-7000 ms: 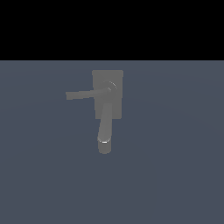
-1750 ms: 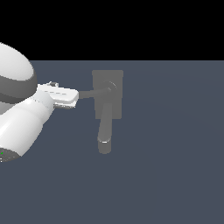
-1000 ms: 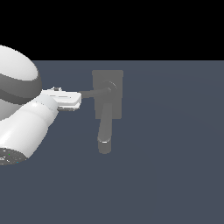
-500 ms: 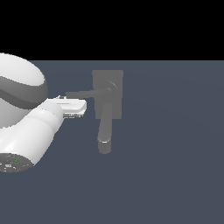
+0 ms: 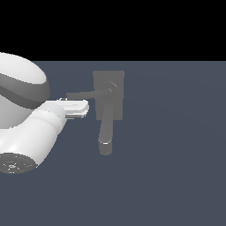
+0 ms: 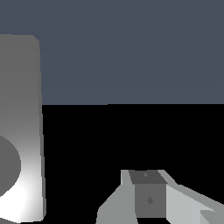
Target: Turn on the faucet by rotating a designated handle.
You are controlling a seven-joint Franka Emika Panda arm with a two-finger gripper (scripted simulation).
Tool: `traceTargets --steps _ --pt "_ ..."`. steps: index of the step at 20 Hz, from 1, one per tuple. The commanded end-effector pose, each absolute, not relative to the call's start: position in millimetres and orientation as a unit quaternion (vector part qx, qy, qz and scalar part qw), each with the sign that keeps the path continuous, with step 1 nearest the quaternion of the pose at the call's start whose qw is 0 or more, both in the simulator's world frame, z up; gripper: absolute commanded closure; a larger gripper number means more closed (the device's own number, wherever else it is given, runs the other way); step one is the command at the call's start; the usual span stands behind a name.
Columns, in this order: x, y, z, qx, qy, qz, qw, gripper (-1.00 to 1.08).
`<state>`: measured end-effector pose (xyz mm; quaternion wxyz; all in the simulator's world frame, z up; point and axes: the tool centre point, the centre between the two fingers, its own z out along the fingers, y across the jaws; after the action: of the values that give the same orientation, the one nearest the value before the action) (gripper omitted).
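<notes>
The grey faucet stands in the middle of the exterior view on its flat base plate [image 5: 115, 77], with a round hub [image 5: 111, 89] and a thick spout [image 5: 105, 132] pointing toward the camera. The thin handle [image 5: 84, 94] sticks out from the hub toward the exterior view's left. My gripper [image 5: 79, 107] lies just below the handle's outer end, close to it, and its white fingers look pressed together with nothing between them. In the wrist view one finger [image 6: 148, 199] shows, and the base plate [image 6: 24, 109] fills one side.
My bulky white arm [image 5: 26, 128] covers the exterior view's left. The faucet sits on a plain blue-grey surface [image 5: 176, 154] that ends in black background behind it.
My gripper has slid from over the handle's outer end to just below it and a little toward the hub. The arm has sunk lower. The handle has not visibly turned.
</notes>
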<state>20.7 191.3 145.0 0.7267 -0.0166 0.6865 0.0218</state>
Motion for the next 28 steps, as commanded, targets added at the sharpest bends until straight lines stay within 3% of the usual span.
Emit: traceTargets --steps 1,7,28 --pt "24 146 116 -0.004 0.706 -0.015 0.708 1.08" --pt "24 146 114 -0.004 0.707 -0.015 0.707 1.08" --pt "24 150 184 -0.004 0.709 -0.016 0.705 1.08"
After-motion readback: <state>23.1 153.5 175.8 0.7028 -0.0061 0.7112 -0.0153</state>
